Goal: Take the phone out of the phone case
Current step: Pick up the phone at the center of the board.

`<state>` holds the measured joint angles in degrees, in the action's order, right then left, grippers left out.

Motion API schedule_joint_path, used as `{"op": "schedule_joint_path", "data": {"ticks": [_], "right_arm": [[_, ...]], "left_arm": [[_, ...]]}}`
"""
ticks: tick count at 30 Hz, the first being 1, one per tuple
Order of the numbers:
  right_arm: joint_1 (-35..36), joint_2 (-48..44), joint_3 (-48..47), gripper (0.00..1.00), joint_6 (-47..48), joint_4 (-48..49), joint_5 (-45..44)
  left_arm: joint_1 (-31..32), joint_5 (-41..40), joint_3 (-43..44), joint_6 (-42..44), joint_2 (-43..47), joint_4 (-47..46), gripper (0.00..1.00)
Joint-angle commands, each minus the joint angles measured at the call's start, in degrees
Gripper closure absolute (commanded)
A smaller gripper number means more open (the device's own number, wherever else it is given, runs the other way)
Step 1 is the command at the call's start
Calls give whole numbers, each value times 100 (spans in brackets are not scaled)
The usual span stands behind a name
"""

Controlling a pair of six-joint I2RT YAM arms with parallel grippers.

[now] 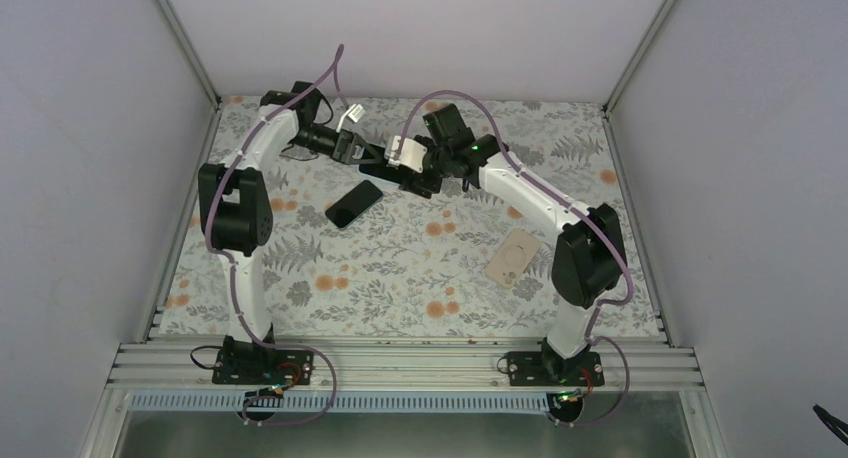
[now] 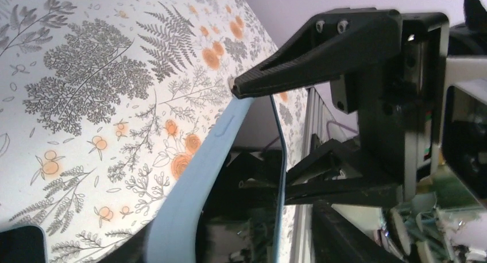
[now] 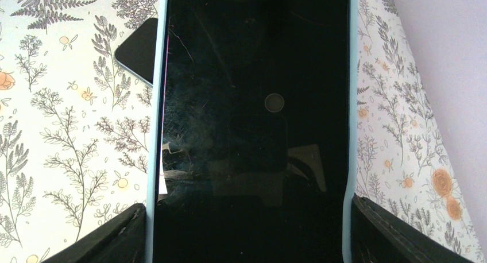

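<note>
We see the right gripper [image 3: 247, 231] clamped across the sides of the light blue phone case [image 3: 154, 159]. The phone [image 3: 252, 102] sits in the case, and both are held above the desk [image 1: 400, 278]. The left gripper [image 2: 240, 135] rests one finger on the case's rim; we cannot tell whether it grips. We judge the risk is that this finger slips off the soft rim, or the phone pops free unheld and drops near the second phone [image 1: 353, 203].
</note>
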<state>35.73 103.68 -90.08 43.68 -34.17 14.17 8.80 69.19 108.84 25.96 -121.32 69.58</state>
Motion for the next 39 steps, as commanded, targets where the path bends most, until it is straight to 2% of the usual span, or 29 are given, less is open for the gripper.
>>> {"op": "schedule_joint_path", "data": {"ticks": [1,3,4,6,8,12,14,20,27,31,39], "right_arm": [[127,21,-298,52,-151,387,-72],[144,6,-304,52,-180,384,-49],[149,-2,-314,52,-183,342,-22],[159,-33,-294,51,-164,265,52],[154,-129,-245,45,-110,129,240],[53,-277,-340,23,328,-934,1197],[-87,-396,-344,20,664,-1612,1706],[-378,-411,-489,18,1798,-3425,2447],[-571,-457,-188,20,2077,-3947,2654],[-595,-511,40,21,2167,-3948,2818],[-609,-290,108,25,2184,-3935,3012]], "left_arm": [[125,207,160,465,-33,402,62],[152,239,225,648,-27,592,86],[157,236,238,692,-22,635,93],[166,313,286,944,19,803,98],[200,351,221,1132,168,819,98],[470,58,-128,1872,859,820,98],[657,-210,-283,2204,1242,820,98],[1394,-1735,-418,2589,2080,811,98],[2240,-3724,-1180,2325,2884,251,98],[2357,-3855,-1280,2261,3035,209,98],[2425,-3622,-1105,2168,3140,206,98]]}}
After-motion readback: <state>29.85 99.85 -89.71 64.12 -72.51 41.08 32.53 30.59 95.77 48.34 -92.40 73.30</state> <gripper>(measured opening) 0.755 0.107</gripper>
